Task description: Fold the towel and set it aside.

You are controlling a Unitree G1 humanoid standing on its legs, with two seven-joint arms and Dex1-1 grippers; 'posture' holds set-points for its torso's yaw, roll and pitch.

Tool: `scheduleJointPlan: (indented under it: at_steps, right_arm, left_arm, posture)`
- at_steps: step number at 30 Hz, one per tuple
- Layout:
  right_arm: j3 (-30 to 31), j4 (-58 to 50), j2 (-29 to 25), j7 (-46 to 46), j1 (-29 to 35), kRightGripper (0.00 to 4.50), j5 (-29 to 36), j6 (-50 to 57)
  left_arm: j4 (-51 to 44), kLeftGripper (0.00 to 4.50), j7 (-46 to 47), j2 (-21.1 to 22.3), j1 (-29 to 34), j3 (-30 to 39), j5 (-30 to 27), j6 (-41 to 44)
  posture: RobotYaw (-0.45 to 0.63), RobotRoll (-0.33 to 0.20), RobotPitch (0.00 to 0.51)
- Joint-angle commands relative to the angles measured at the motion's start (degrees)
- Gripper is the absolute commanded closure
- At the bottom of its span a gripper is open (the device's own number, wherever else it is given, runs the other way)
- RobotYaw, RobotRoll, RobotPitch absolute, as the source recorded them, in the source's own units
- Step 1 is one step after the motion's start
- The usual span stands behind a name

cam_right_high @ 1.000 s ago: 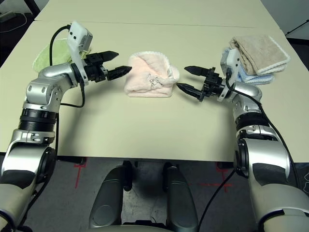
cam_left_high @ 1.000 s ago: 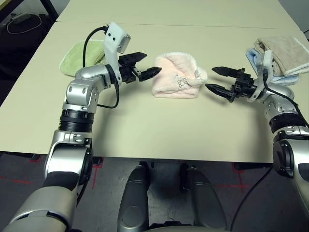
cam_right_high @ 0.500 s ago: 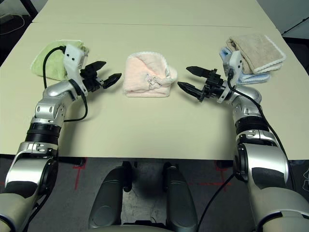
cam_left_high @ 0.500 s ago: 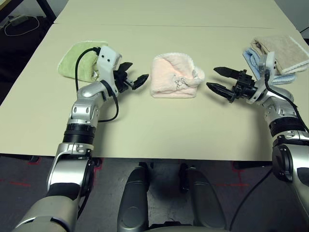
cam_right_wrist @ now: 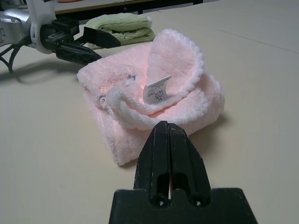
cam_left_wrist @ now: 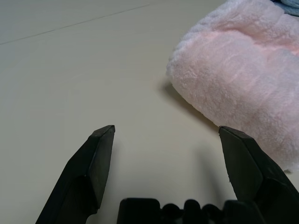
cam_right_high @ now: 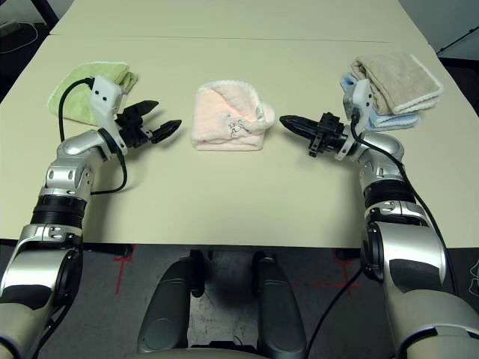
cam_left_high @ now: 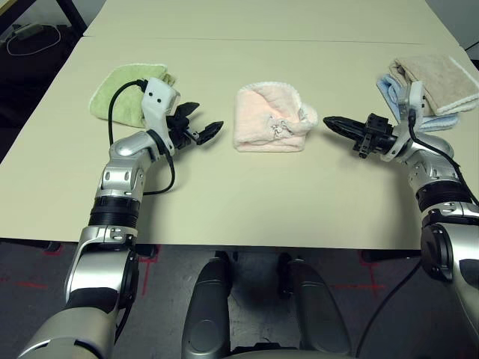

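Folded pink towel (cam_left_high: 271, 120) on counter (cam_left_high: 262, 202), between left gripper (cam_left_high: 208, 120), open, and right gripper (cam_left_high: 327, 122), closed and empty

Pink towel (cam_left_high: 273, 120): fluffy terry cloth, matt, thick stitched edging | green towel (cam_left_high: 129, 96), beige towel (cam_right_high: 400, 81), blue towel (cam_right_high: 393, 120): soft matt cloth | table (cam_left_high: 284, 202): smooth, low sheen | forearms (cam_left_high: 105, 269): silvery, satin-smooth | gripper fingers (cam_right_wrist: 163, 149): black, hard, faintly glossy, plastic-looking

A robotics lab, by the silver robot arms (cam_left_high: 118, 228) and floor tape (cam_right_high: 120, 273).
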Motion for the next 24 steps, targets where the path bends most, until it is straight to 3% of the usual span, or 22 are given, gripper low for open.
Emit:
scheduleJointPlan:
  at_steps: [1, 8, 9, 11, 21, 24]
  right_arm:
    - [0.7, -0.4, 0.2, 0.8, 0.5, 4.43, -0.3, -0.3]
    - [1.1, -0.4, 0.2, 1.1, 0.1, 4.43, -0.2, -0.3]
    - [1.1, -0.4, 0.2, 1.1, 0.1, 4.47, -0.1, -0.3]
    - [1.2, -0.4, 0.3, 1.2, 0.1, 4.50, -0.1, -0.3]
    - [1.5, -0.8, 1.4, 1.6, -2.0, 4.50, 0.3, 0.0]
    - [1.0, -1.0, 2.2, 1.3, -3.9, 4.50, 1.0, 0.5]
  left_arm:
    - [1.8, 0.00, -1.8, 0.7, 0.0, 0.0, -0.3, 0.0]
    - [0.9, 0.00, -6.3, 1.9, 0.3, -0.7, -0.6, 0.6]
    - [0.6, 0.17, -6.9, 2.1, 0.5, -0.8, -0.6, 0.4]
    - [-0.1, 0.59, -7.9, 2.3, 0.8, -1.1, -0.7, 0.2]
    - [-2.5, 4.45, -11.0, 2.7, 1.0, -1.1, -1.0, 0.1]
    - [-2.6, 4.45, -11.5, 2.7, 0.4, -1.2, -1.1, 0.6]
  posture:
    - [0.05, 0.000, 0.220]
    - [0.05, 0.000, 0.218]
    - [0.05, 0.000, 0.218]
    - [0.05, 0.000, 0.217]
    - [0.06, 0.000, 0.212]
    - [0.06, 0.000, 0.211]
